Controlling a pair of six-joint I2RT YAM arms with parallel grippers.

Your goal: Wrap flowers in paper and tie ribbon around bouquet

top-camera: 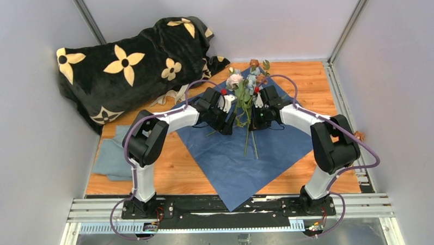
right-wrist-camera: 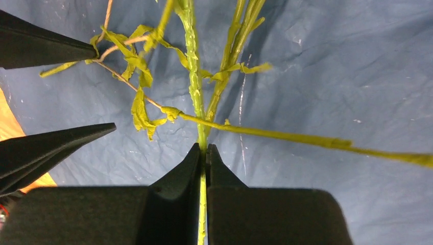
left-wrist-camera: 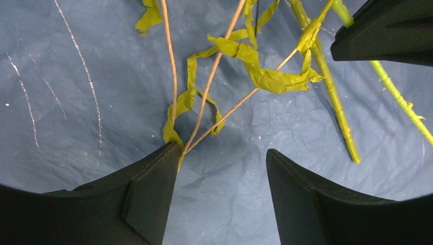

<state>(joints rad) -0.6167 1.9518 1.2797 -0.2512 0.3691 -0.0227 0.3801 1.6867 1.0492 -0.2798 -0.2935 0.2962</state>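
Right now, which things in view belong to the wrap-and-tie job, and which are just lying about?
Job: flowers, one stem pinched in the right gripper; blue paper under them; beige ribbon at the back left.
Lying about: black flowered blanket; grey-blue cloth on the left.

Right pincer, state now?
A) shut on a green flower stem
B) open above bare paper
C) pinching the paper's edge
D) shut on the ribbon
A: the right wrist view shows the right pincer with its jaws closed together on a green stem of the flowers, above the blue paper.
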